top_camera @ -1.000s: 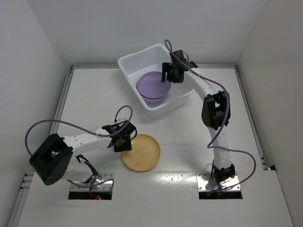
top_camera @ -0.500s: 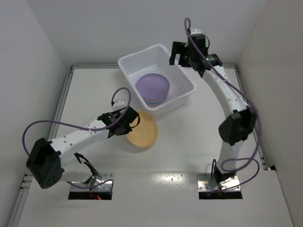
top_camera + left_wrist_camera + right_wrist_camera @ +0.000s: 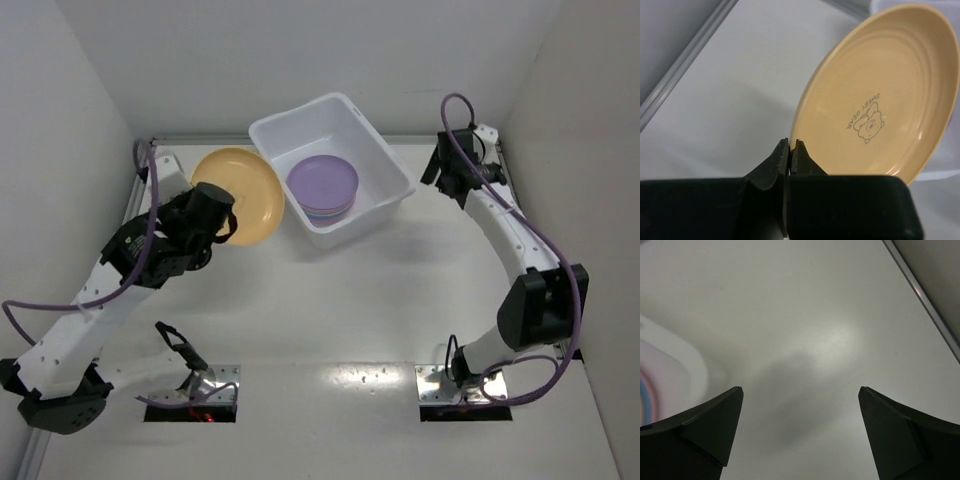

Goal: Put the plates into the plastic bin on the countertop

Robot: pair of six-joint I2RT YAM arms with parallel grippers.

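Your left claw [image 3: 216,218] is clamped shut on the rim of the yellow plate [image 3: 240,193]. In the left wrist view the two fingertips [image 3: 790,150] pinch the plate's near edge with no gap between them. The plate is off the desk [image 3: 380,300] and tilted, its hollow face toward the overhead camera. A small printed figure with lettering [image 3: 867,120] shows in its middle. Seen from above, the plate hangs at the far left of the desk, just left of the bin [image 3: 300,115], and its right edge overlaps the bin's left rim.

The bin sits at the far middle of the desk, turned at an angle. Inside it lies a stack of plates with a purple plate [image 3: 322,180] on top; pink and light blue edges peek out beneath it.

Your right claw [image 3: 447,178] is to the right of the bin, apart from it. Its fingers are spread wide and hold nothing, with only bare desk between them [image 3: 800,405]. A corner of the bin [image 3: 670,365] shows at the left of that wrist view.
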